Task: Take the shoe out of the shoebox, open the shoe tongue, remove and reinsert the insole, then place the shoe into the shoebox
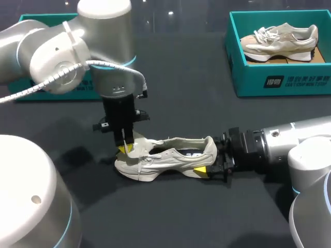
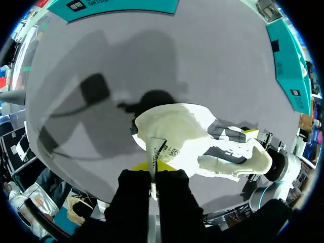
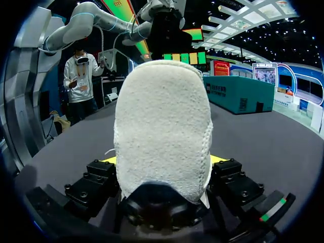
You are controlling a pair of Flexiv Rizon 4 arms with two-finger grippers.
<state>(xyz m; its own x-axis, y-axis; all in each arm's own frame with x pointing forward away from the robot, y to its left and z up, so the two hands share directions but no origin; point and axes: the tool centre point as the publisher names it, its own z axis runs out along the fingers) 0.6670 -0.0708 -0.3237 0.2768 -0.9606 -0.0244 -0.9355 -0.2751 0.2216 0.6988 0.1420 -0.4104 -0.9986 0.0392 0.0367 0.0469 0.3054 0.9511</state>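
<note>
At the left, the left gripper (image 1: 125,148) hung straight down over the toe end of the shoe (image 1: 170,157), its fingers pinched tight on the tongue (image 1: 138,148). The shoe stood on its sole on the dark tabletop (image 1: 181,103), toe to the left and heel to the right. The step looked to be opening the tongue. It would go best with the tongue drawn up and forward toward the toe in a slow arc, so the mouth widened without the sole lifting. At the heel, the right gripper (image 1: 209,161) clamped the shoe from both sides. That hold needed to stay firm and level as a brace. Well apart at the far right stood the shoebox (image 1: 279,80), a second shoe (image 1: 279,41) inside it.
</note>
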